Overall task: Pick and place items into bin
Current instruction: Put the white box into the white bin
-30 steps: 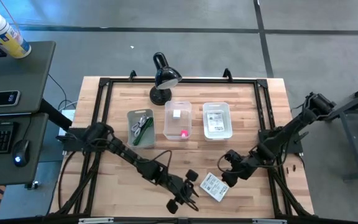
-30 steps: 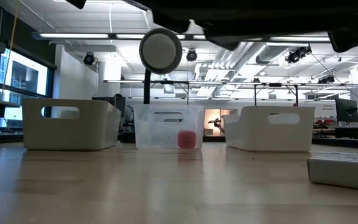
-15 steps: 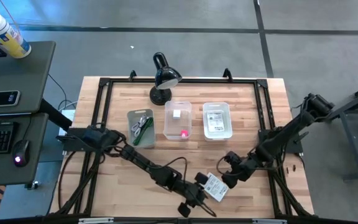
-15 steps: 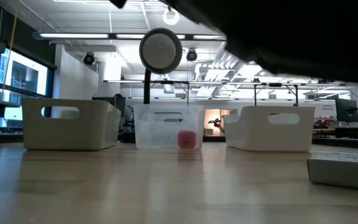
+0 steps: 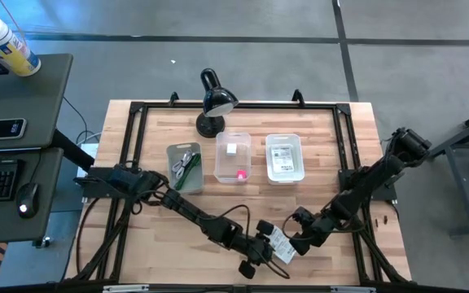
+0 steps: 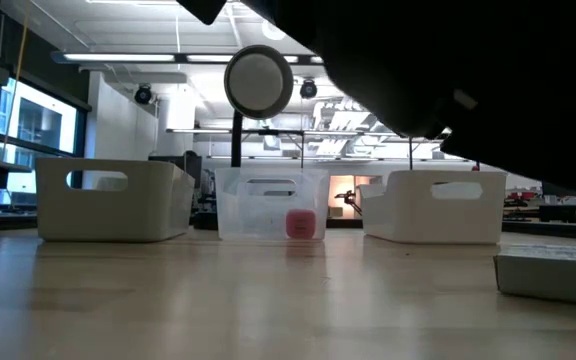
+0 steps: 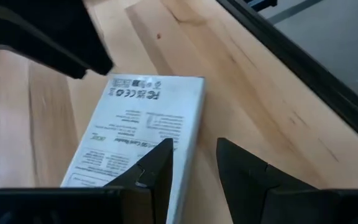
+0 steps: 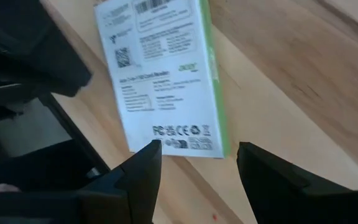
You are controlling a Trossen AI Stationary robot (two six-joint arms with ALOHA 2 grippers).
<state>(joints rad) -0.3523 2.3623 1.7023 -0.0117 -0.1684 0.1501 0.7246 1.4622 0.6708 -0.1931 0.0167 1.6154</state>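
Observation:
A white printed packet (image 5: 281, 241) lies flat on the wooden table near its front edge; it also shows in the low view (image 6: 553, 272). My left gripper (image 7: 194, 158) comes at it from the table's left and is open, with one finger over the packet's long edge (image 7: 188, 124). My right gripper (image 8: 197, 152) comes from the right, slanting down, and is also open, with the packet's end (image 8: 185, 134) just ahead of its fingers. In the high view the two grippers (image 5: 267, 251) (image 5: 294, 242) stand on either side of the packet.
Three bins stand in a row at mid-table: a white one with cords and a green stick (image 5: 184, 167), a clear one with a white block and a pink cube (image 5: 233, 156), and a white one with a packet (image 5: 284, 157). A black desk lamp (image 5: 212, 102) stands behind them.
My left gripper has gone toward the table's right edge and sunk, reaching the packet's left side. My right gripper has come down toward the near edge, closing on the packet from the right. The packet has stayed where it was.

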